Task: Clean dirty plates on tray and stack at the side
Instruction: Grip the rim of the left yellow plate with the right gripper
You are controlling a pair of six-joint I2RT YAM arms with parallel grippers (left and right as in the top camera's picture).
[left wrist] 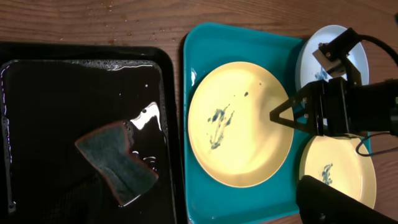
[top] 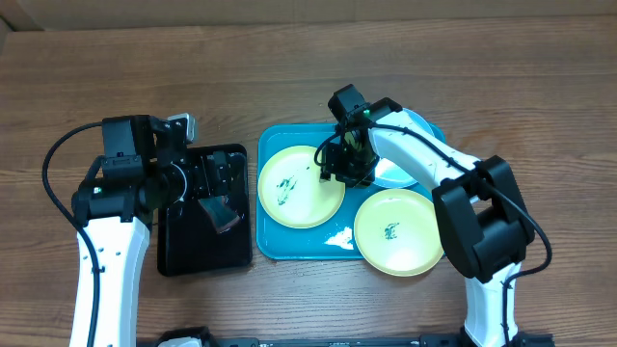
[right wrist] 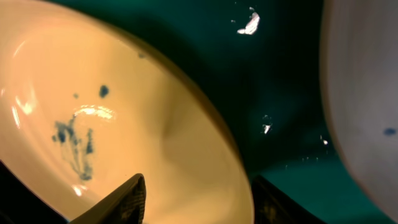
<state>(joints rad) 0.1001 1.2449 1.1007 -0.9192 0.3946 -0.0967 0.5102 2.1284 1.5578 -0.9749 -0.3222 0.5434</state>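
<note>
Straddled the right-hand rim of the leftmost yellow plate (top: pixel 294 188) with the right gripper (top: pixel 335 172), half-parted, not yet pinching. Lay flat on the tray (top: pixel 273 241), stretching left from the fingers. Hung the left gripper (top: pixel 214 176) wide open, well apart, over the black tray (top: pixel 183 255).

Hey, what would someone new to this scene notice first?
Probably the bright blue tray mid-table, where the right gripper straddles the rim of a smeared yellow plate. Left of it, a sponge lies in a wet black tray.
</note>
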